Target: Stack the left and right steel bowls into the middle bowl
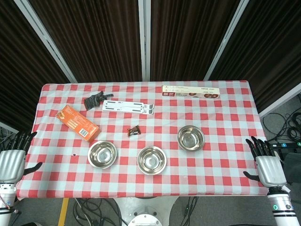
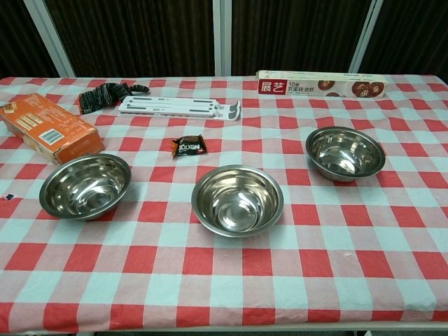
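Three empty steel bowls stand apart on the red-checked table. The left bowl [image 1: 102, 154] [image 2: 85, 186] sits near the front left, the middle bowl [image 1: 151, 160] [image 2: 237, 200] at the front centre, the right bowl [image 1: 190, 138] [image 2: 345, 152] a little farther back. My left hand [image 1: 13, 160] hangs off the table's left edge, fingers spread, holding nothing. My right hand [image 1: 267, 165] hovers off the right edge, fingers also apart and empty. Neither hand appears in the chest view.
An orange box [image 1: 77, 122] [image 2: 49, 128] lies behind the left bowl. A small dark snack packet [image 1: 134, 131] [image 2: 187, 146] sits behind the middle bowl. A white folded stand [image 1: 128, 107] [image 2: 178, 107], a dark glove [image 1: 95, 100] [image 2: 105, 95] and a long wrap box [image 1: 190, 91] [image 2: 322, 85] lie farther back.
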### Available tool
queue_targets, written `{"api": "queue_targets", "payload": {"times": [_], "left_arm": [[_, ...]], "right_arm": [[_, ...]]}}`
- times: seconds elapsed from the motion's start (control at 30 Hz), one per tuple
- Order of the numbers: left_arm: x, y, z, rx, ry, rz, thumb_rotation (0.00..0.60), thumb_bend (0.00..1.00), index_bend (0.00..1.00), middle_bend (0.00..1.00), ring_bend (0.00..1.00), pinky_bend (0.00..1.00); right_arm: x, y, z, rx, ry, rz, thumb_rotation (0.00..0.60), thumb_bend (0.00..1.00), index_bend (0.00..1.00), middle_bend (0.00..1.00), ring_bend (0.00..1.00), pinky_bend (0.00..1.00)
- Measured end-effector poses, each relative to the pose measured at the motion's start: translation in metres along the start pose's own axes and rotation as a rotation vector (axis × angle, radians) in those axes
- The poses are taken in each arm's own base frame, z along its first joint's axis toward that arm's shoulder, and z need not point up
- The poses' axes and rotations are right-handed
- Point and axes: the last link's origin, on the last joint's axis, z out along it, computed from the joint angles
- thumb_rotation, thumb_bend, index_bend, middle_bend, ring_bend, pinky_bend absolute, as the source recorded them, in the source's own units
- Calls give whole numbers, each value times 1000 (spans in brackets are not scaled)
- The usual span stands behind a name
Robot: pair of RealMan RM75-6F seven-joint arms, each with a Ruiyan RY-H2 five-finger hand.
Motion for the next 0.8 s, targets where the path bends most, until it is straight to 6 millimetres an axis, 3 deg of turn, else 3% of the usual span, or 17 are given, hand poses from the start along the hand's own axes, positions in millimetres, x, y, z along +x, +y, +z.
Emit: {"api": "queue_targets", "payload": {"times": [0.4, 0.8], "left_arm": [[-3, 1, 3, -3, -29, 0, 600, 108, 159, 172, 106, 259], [-7, 7, 5, -27, -32, 4, 600, 109, 159, 172, 113, 266]], "right_arm": [[4, -3, 2, 16, 33, 14, 600, 0, 0, 4, 0, 0], [16, -23, 19, 78, 74, -29, 600, 0, 1, 47, 0, 0]]}}
